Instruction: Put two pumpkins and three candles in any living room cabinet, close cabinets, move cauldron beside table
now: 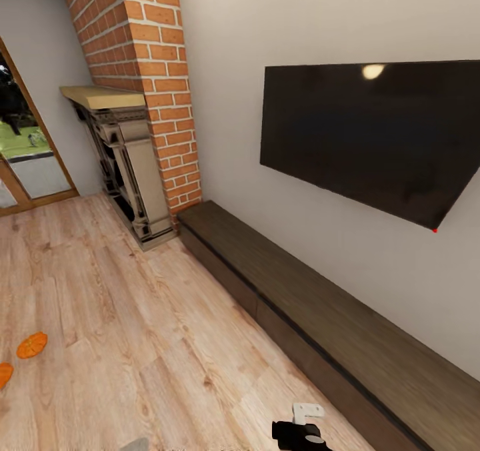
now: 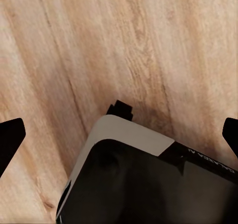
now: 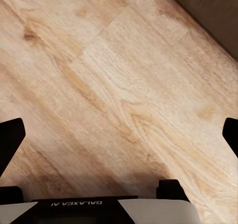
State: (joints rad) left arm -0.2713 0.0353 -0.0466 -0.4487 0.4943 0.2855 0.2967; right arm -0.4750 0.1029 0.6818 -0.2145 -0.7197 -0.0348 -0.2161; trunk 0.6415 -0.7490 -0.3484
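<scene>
I am looking down across a living room with a light wood plank floor (image 1: 133,344). The long, low, dark-brown cabinet (image 1: 347,331) is running along the pale wall on my right, its plain front panels all lying flush and shut, its flat top bare. A large black television (image 1: 373,131) is hanging on the wall above it. Beyond the cabinet's far end, a brick chimney (image 1: 147,71) is rising over a fireplace (image 1: 127,164) with a pale wooden mantel. The two pumpkins (image 1: 31,345) are lying on the floor at my far left, well apart from the cabinet — one is cut off by the edge of the view. My left claw (image 2: 119,134) is hanging over the planks with its dark fingertips (image 2: 10,134) spread wide and nothing between them, my own base (image 2: 148,184) showing beneath. My right claw (image 3: 119,134) is likewise gaping and empty above the floor — the cabinet's dark edge (image 3: 213,10) is showing near it.
</scene>
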